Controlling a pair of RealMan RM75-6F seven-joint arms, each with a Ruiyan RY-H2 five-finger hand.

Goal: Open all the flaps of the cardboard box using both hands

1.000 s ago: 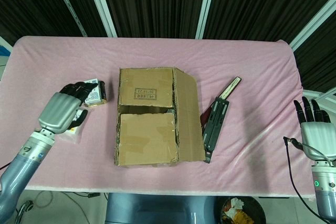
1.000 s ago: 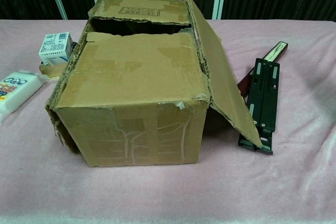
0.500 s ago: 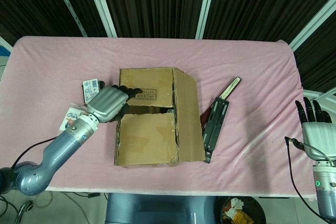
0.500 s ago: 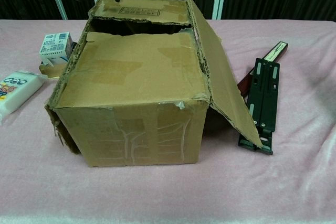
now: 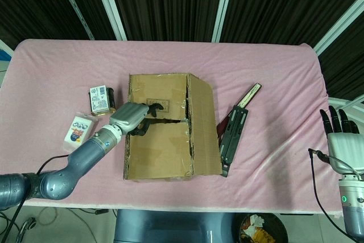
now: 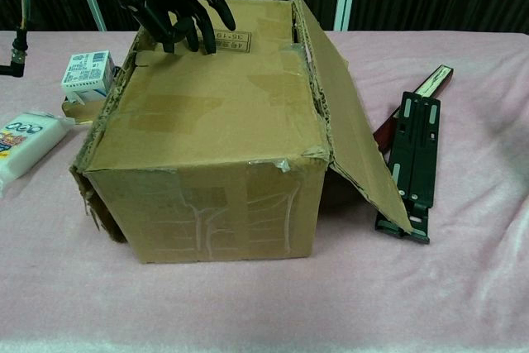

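The cardboard box (image 5: 159,140) stands mid-table, its near top flap (image 6: 207,109) lying flat. Its right side flap (image 6: 347,113) hangs open, sloping down toward the table. My left hand (image 5: 133,116) is over the box's left top, where the near flap meets the far flap (image 5: 162,95). In the chest view the left hand (image 6: 169,6) has dark fingers spread, their tips on the far flap by the narrow gap; it grips nothing that I can see. My right hand (image 5: 340,140) is off the table's right edge, fingers upright and apart, holding nothing.
A black folding stand (image 5: 233,135) (image 6: 413,163) and a thin strip (image 5: 250,95) lie right of the box, under the hanging flap's edge. A small white carton (image 5: 99,99) (image 6: 88,72) and a tissue pack (image 5: 77,131) (image 6: 25,142) lie left of it.
My left hand swung right from beside the small carton onto the box top. The far flap now lies lower and the gap has narrowed. The right hand stayed put.
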